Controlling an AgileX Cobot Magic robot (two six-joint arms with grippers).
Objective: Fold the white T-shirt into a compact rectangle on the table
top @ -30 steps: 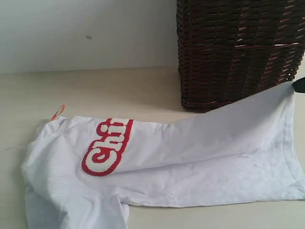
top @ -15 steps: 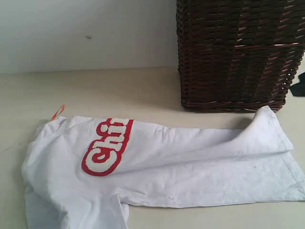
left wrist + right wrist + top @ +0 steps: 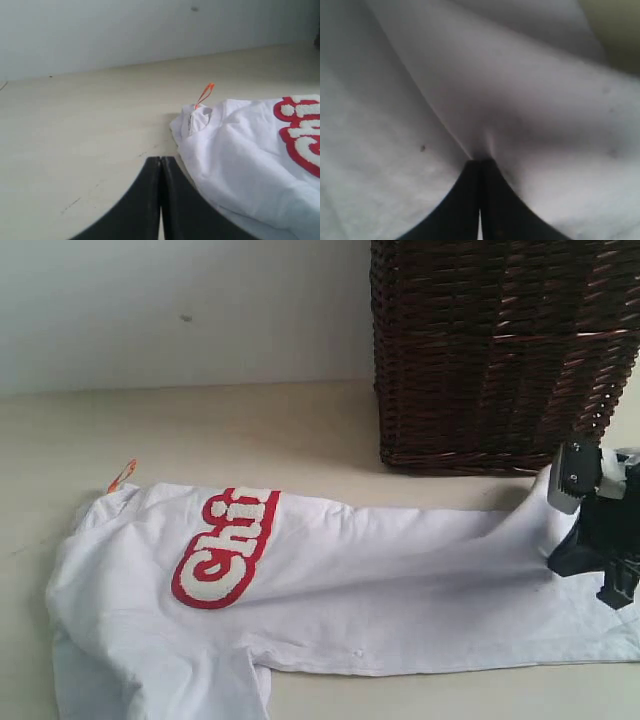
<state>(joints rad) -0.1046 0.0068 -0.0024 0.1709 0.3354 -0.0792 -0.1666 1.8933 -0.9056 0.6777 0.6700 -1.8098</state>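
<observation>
White cotton, short-sleeved: white T-shirt (image 3: pixel 400 580) laid lengthwise on the table (image 3: pixel 220 430), running across the near part of the exterior view from left to right edge. Mostly flat, soft creases along the length. Fuzzy white lettering (image 3: pixel 225 545) outlined in red near the left end, cut off at a cloth edge so only part readable. Small orange loop (image 3: pixel 121 476) poking out at the collar end; one sleeve trailing toward the lower left corner and out of frame. At the right end, cloth drawn up into a low peak. Right gripper (image 3: pixel 480 165) at that peak, jaws clenched on a pinch of the fabric, with cloth puckered and ridged right at the tips in the right wrist view. Left gripper (image 3: pixel 160 162) at the opposite end, jaws pressed together with nothing between them, raised well above bare table just beside the collar; not touching the cloth. Further out: dark brown wicker basket (image 3: pixel 500 350) upright on the table behind the shirt's right half, close to the raised peak; touching or apart, cannot tell. Pale wall (image 3: pixel 180 310) beyond the table's far edge.
</observation>
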